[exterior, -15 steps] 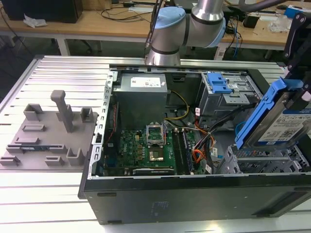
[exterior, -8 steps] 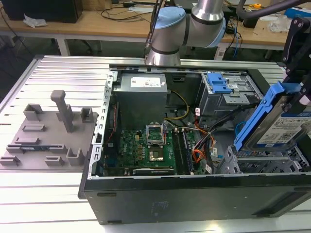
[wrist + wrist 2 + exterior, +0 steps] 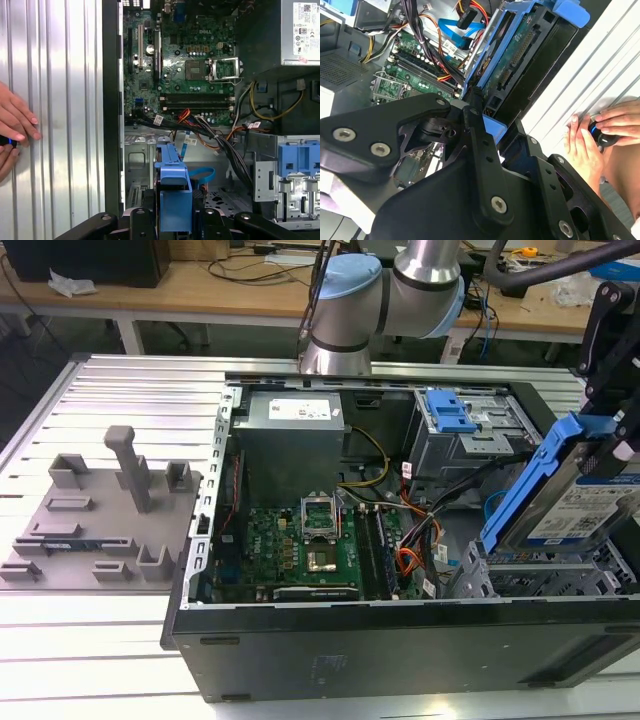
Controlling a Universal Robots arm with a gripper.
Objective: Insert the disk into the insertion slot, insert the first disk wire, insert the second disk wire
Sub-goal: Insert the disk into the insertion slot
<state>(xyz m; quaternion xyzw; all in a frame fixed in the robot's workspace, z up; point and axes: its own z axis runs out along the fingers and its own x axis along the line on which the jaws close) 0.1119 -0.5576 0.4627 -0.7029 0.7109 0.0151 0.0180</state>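
A robot gripper (image 3: pixel 175 218) clamps the blue-framed disk (image 3: pixel 585 505) and holds it tilted just above the insertion slot (image 3: pixel 540 575), the low perforated cage at the exterior view's right of the open computer case (image 3: pixel 400 650). The disk is not yet seated, so all three steps appear to remain. Beyond it, a blue cable (image 3: pixel 200 175) and orange and black wires (image 3: pixel 408 558) lie loose beside the motherboard (image 3: pixel 300 540). The disk's connector edge looks bare in the second wrist view. A person's hand (image 3: pixel 15 125) rests on the ribbed table (image 3: pixel 130 390).
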